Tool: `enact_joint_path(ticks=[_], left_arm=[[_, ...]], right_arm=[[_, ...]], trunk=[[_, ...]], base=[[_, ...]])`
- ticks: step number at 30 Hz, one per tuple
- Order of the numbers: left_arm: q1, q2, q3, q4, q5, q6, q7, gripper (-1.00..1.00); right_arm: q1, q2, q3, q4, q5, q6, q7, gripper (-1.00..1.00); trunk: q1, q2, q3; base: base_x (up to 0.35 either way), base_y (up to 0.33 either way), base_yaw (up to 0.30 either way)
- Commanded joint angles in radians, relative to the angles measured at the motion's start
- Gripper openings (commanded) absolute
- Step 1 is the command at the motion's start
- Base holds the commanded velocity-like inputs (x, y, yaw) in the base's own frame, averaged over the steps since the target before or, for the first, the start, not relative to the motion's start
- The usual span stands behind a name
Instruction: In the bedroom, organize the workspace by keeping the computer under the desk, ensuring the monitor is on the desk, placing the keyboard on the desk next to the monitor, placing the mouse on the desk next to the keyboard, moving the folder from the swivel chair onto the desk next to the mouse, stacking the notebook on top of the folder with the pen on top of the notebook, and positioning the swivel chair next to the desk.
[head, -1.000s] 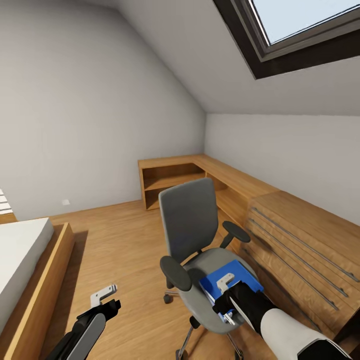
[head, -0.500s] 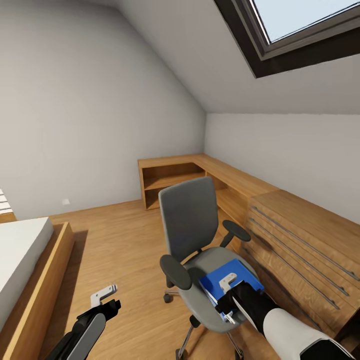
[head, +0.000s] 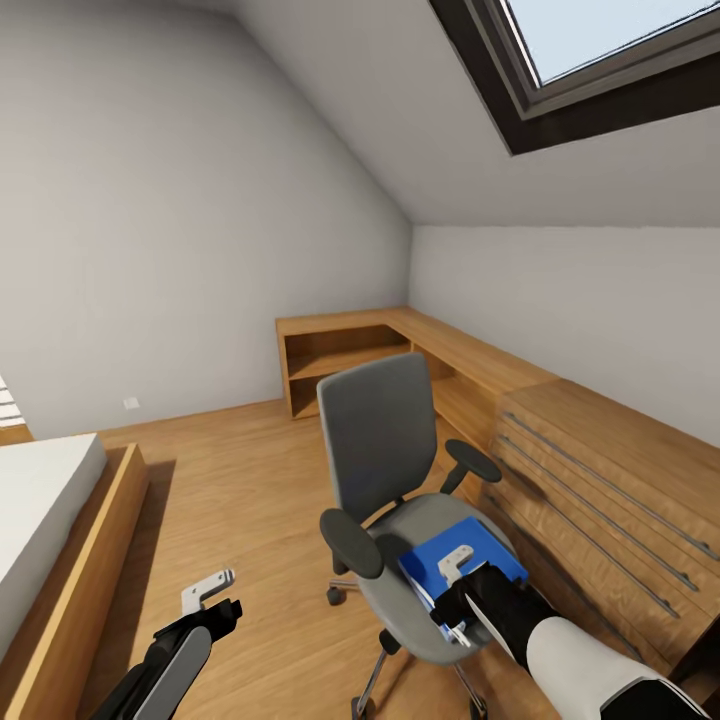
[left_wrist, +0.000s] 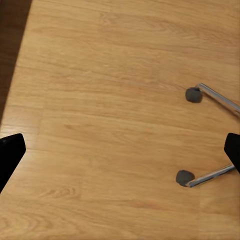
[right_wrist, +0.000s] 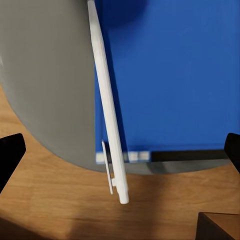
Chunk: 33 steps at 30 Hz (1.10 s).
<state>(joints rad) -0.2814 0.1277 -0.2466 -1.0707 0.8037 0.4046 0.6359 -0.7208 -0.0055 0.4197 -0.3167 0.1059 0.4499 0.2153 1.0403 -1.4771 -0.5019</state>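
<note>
Right gripper (head: 455, 590): jaws spread wide, holding nothing, poised over the folder (head: 470, 550).
Folder: lies flat on the chair (head: 400, 500) seat beneath your fingers.
Advice: lower squarely onto its near edge before closing.

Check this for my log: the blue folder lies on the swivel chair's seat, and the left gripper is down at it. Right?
Wrong arm. The folder does lie on the swivel chair seat, but the right gripper is at it, as the head view shows; the left gripper hangs over bare floor.
</note>
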Motion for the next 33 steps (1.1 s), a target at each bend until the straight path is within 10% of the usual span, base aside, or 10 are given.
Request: enact_joint_path(ticks=[1, 33], left_arm=[[-0.001, 0.001, -0.003, -0.002, 0.006, 0.001, 0.008, 1.0], [-0.001, 0.001, -0.004, -0.002, 0.001, 0.0, 0.009, 1.0]], right_arm=[[0.0, -0.001, 0.001, -0.003, 0.011, 0.005, 0.007, 1.0], [0.0, 0.001, 0.001, -0.002, 0.011, 0.004, 0.007, 1.0]], trunk=[[0.004, -0.008, -0.004], [0.065, -0.12, -0.054]], base=[[0.0, 0.0, 0.0], [0.0, 0.0, 0.0]])
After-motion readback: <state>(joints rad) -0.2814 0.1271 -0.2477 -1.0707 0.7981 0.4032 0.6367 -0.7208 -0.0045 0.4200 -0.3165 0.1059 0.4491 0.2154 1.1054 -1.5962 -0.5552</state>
